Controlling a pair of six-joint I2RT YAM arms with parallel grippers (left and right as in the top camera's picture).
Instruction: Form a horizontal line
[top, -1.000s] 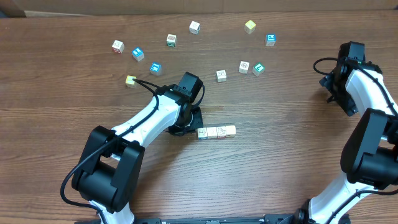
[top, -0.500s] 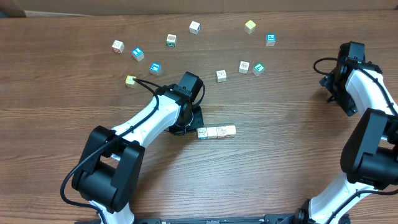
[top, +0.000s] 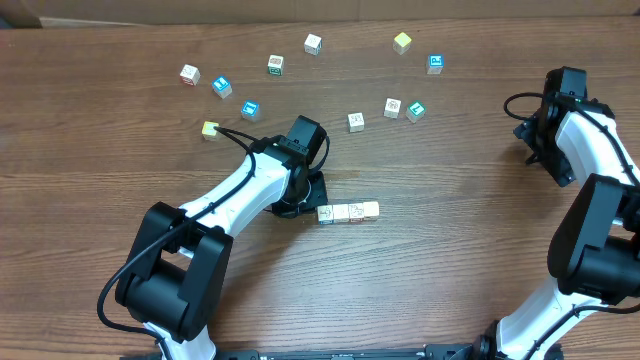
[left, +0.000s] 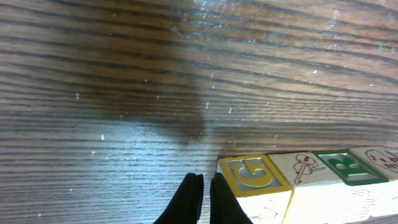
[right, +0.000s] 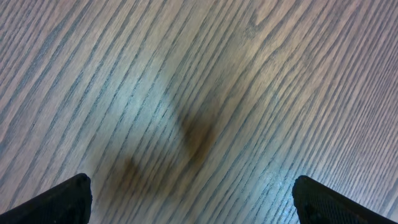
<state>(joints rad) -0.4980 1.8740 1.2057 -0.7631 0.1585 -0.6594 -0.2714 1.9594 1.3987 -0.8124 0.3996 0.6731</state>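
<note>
The horizontal line (top: 348, 212) lies near the middle of the wooden counter (top: 450, 260), a short straight row of four small cubes set side by side and touching, running left to right. In the left wrist view its leftmost cube (left: 252, 175) has a yellow frame around a letter. The next cube (left: 303, 168) bears a brown drawing, the third (left: 339, 166) a green mark, and the fourth (left: 380, 160) is cut off by the picture's right edge.

The left tool (left: 204, 198) is closed, its two dark fingers pressed together with nothing between them. It sits low over the counter just beside the left end of the row. Whether it touches the yellow-framed cube cannot be told.

The right tool (right: 189, 202) is wide open and holds nothing, with only bare wood grain between its fingertips. It hangs over the far right part of the counter, well apart from the row.

Loose cubes are scattered on the far side of the row, apart from it. Among them are a white one (top: 313, 43), a yellow one (top: 402, 42), a blue one (top: 435, 63), and a pale yellow one (top: 209, 129) far left.
</note>
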